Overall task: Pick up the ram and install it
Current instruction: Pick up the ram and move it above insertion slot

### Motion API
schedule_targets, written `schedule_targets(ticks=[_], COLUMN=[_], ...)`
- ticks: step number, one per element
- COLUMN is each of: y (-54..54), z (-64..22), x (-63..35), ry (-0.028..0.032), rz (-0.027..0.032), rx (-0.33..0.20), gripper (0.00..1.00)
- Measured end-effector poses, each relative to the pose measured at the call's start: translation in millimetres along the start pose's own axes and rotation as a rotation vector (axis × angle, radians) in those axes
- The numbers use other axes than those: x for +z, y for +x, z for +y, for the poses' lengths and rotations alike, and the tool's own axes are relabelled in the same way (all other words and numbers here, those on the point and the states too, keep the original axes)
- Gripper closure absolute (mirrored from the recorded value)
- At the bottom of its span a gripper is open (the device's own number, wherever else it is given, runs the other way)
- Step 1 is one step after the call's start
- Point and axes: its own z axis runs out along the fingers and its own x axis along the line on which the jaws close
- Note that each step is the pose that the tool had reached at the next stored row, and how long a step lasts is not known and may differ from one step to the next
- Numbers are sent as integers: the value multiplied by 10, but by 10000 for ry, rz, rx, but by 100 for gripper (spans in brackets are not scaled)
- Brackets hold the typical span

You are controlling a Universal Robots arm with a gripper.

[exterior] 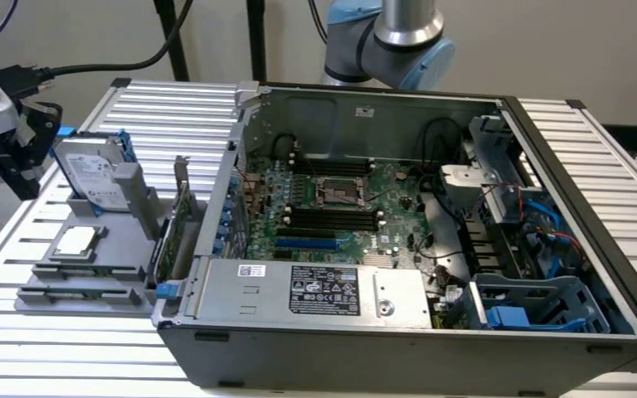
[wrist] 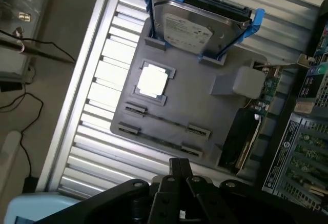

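The jaws are closed together and grip nothing, hanging clear of the ram (wrist: 165,121), which stands on edge in a slot of the grey tray (wrist: 197,101) near them. The tray rests on a ribbed aluminium worktop (exterior: 163,108) beside an open computer case (exterior: 407,348), with a pale wall (exterior: 540,50) behind. The ram shows as a long, thin, dark strip.
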Motion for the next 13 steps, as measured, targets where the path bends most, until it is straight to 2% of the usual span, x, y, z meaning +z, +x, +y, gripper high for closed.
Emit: schedule_targets(ticks=[13], y=[0], z=[-1], x=[39], ry=[-13], rz=[54], rx=[-2355], gripper=[89])
